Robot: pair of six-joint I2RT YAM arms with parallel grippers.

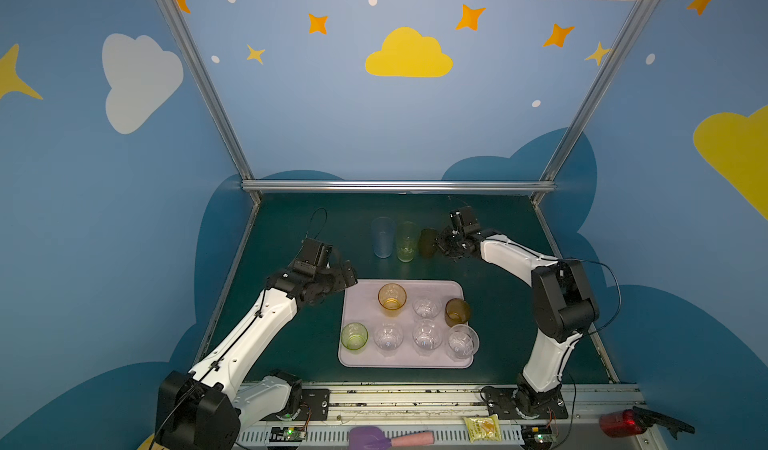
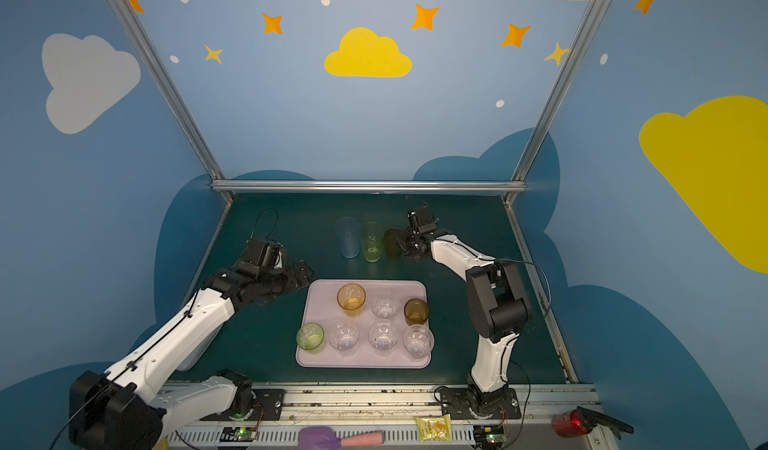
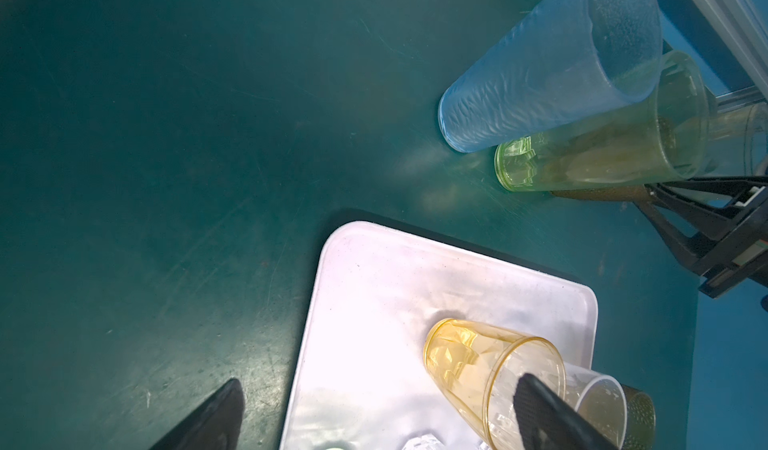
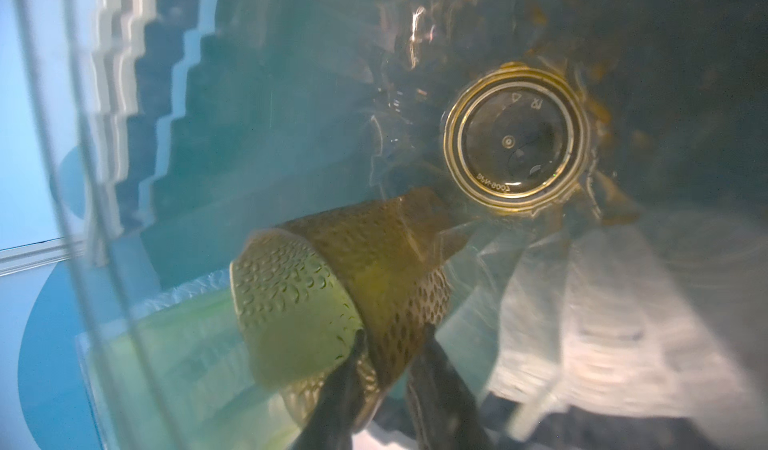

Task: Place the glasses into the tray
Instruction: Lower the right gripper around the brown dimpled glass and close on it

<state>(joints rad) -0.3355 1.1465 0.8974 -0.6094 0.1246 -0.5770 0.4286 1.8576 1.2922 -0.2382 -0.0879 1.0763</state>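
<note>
Overhead, your tabletop [image 1: 316, 344] carries the tray [image 1: 361, 302] with seven glasses [image 1: 426, 335] inside, and the left tool [image 1: 348, 275] gapes wide beside its far corner. Only the right wrist view shows the right tool [image 4: 392, 339] straddling the wall of the brown tumbler [image 4: 374, 252], which stands off the tray.

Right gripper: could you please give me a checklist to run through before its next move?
1. Grip: right gripper straddles the dark glass wall; clamped: cannot tell.
2. Clearance: green glass stands close beside the dark glass: not ok.
3. Space: tray has its far-left corner bare: ok.
4. Path: left gripper, open and empty, hangs by that corner: cannot tell.
5. Tray load: its seven glasses stand upright: ok.
</note>
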